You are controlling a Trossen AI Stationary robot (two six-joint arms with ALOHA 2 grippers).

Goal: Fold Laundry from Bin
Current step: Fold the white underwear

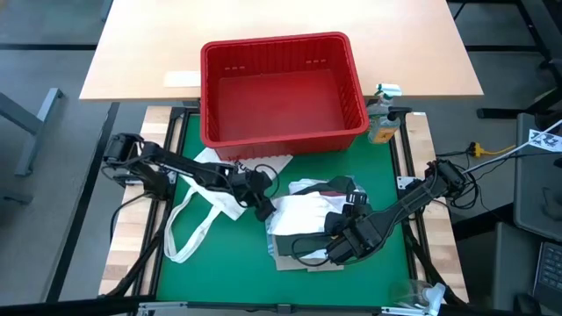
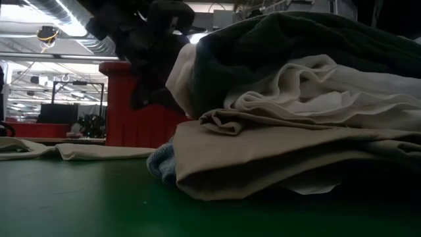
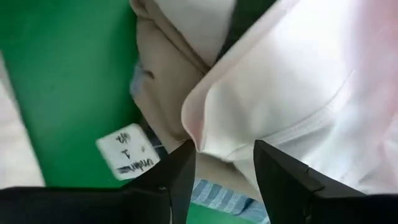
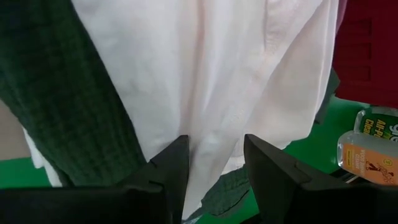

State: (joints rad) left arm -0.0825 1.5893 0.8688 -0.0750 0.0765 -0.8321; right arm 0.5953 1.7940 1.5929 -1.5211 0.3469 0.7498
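Note:
The laundry lies in a pile (image 1: 307, 224) on the green mat. A large white shirt is on top, then a dark green-grey top, a tan shirt (image 2: 276, 155) and blue-striped cloth (image 2: 161, 164) at the bottom. The red bin (image 1: 281, 140) stands behind the pile. My left gripper (image 1: 263, 209) is at the pile's left edge, open, with a folded edge of the white shirt (image 3: 217, 140) between its fingertips. My right gripper (image 1: 338, 250) is over the pile's near right part, part open, with white shirt cloth between its fingers. My left gripper (image 3: 222, 155) has its fingers on either side of the white shirt's folded edge; I cannot tell whether they touch it. My right gripper (image 4: 214, 149) has white shirt cloth (image 4: 211, 124) between its two fingers, coming steeply from above. One layer or several, I cannot tell. The shirt rests on the pile.
A white tote bag (image 1: 206, 206) with long straps lies on the mat left of the pile, close to my left arm. A small bottle (image 1: 384, 123) stands at the bin's right corner. A white label (image 3: 127, 152) lies beside the pile.

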